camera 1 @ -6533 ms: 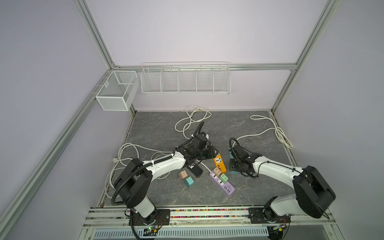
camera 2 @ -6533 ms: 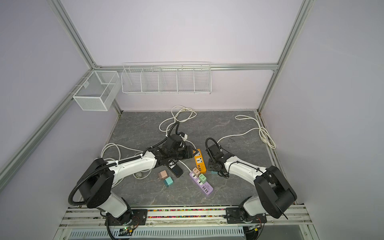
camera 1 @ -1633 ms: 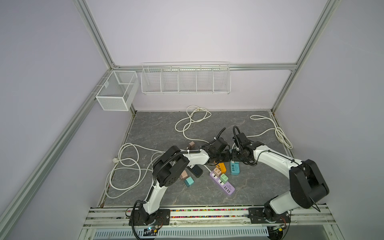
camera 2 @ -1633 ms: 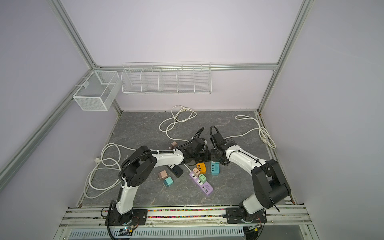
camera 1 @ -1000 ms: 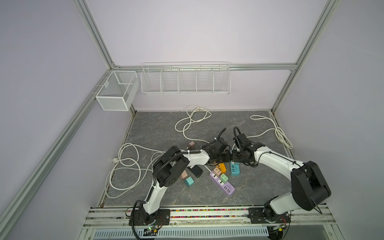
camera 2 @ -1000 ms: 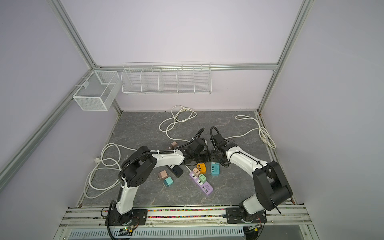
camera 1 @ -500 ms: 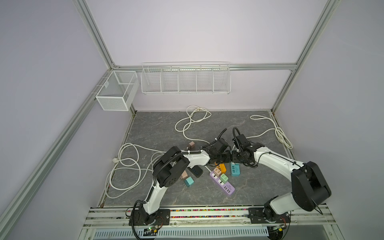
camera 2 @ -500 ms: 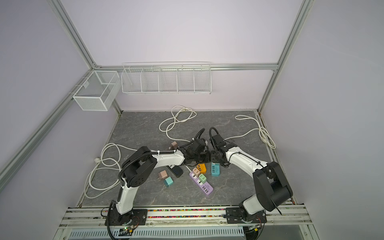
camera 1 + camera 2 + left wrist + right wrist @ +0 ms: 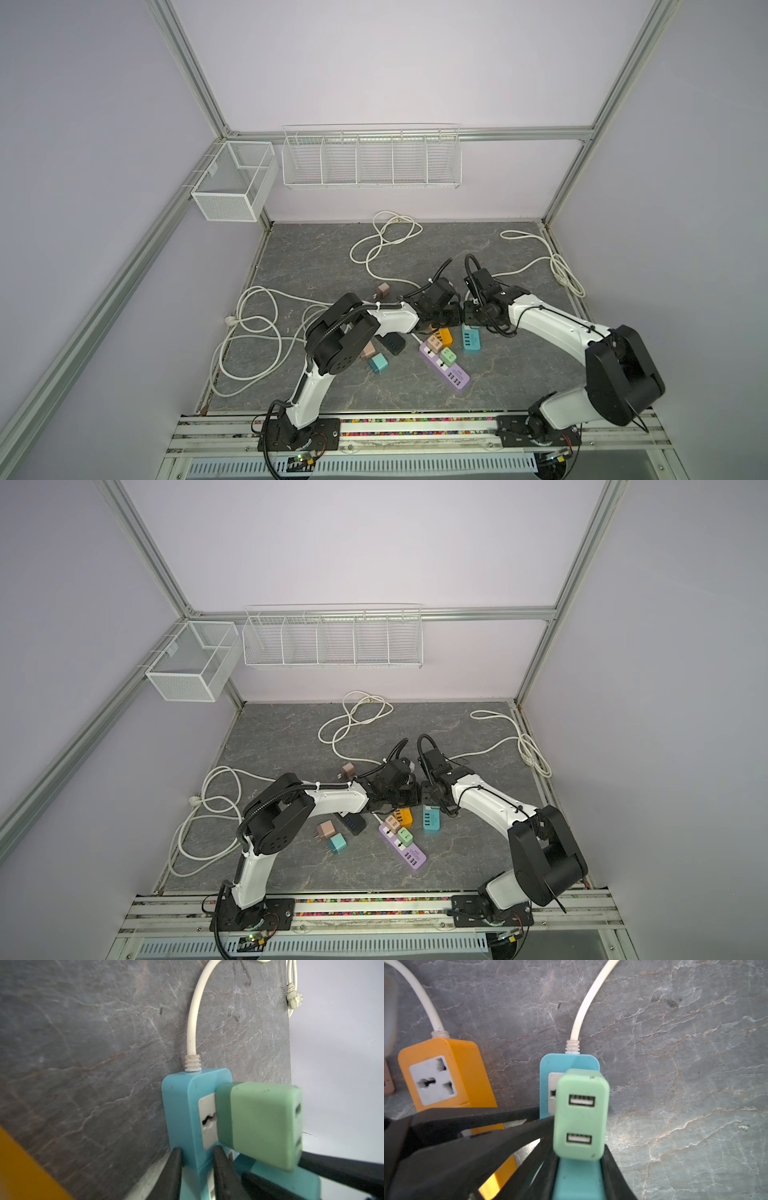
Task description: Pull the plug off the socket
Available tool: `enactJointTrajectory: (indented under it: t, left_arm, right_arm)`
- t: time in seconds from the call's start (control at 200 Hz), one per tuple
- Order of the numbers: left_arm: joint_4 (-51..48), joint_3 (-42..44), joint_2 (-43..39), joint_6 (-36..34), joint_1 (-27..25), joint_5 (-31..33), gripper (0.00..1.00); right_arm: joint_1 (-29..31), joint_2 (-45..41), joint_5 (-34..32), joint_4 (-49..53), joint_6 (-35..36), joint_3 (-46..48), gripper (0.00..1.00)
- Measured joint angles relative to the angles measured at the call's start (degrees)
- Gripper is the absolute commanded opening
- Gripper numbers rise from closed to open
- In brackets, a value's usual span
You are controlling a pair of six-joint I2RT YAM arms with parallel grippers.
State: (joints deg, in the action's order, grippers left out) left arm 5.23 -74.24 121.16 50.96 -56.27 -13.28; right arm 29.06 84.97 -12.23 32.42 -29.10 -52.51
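The plug (image 9: 581, 1113) is a teal USB adapter seated in the white socket face of a blue power strip (image 9: 182, 1109) (image 9: 471, 340) (image 9: 432, 818). In the right wrist view my right gripper (image 9: 580, 1159) is shut on the teal plug, one black finger on each side. In the left wrist view my left gripper (image 9: 197, 1153) is shut on the blue strip's body just below the plug (image 9: 259, 1124). In both top views the two grippers (image 9: 451, 318) (image 9: 471, 320) meet tip to tip over the strip and hide the plug.
An orange strip (image 9: 446, 1076) lies beside the blue one. A purple strip (image 9: 455, 374) carries a pink and a green adapter. Loose black (image 9: 392, 343), teal (image 9: 378, 363) and pink (image 9: 382, 289) adapters lie nearby. White cables (image 9: 257, 324) loop over the floor. Wire baskets (image 9: 370, 158) hang on the wall.
My left gripper has come across from the left side of the floor to the blue strip and closed on it. The right gripper has stayed shut on the teal plug.
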Motion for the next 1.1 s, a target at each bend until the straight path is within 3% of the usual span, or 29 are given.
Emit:
enactJointTrajectory:
  t: [0.21, 0.72, 1.1]
  left_arm:
    - [0.5, 0.5, -0.3, 0.0, 0.0, 0.4, 0.27]
    - [-5.0, -2.7, -0.3, -0.7, -0.1, 0.4, 0.27]
    - [-10.2, -3.5, -3.8, -1.3, 0.4, 2.8, 0.27]
  right_arm:
    - [-0.2, -1.5, 0.5, 0.2, 0.0, -0.1, 0.13]
    - [-2.1, -15.7, 1.8, 2.6, 0.6, -0.1, 0.17]
    - [-6.5, -21.6, 10.6, 1.6, 0.2, -0.1, 0.18]
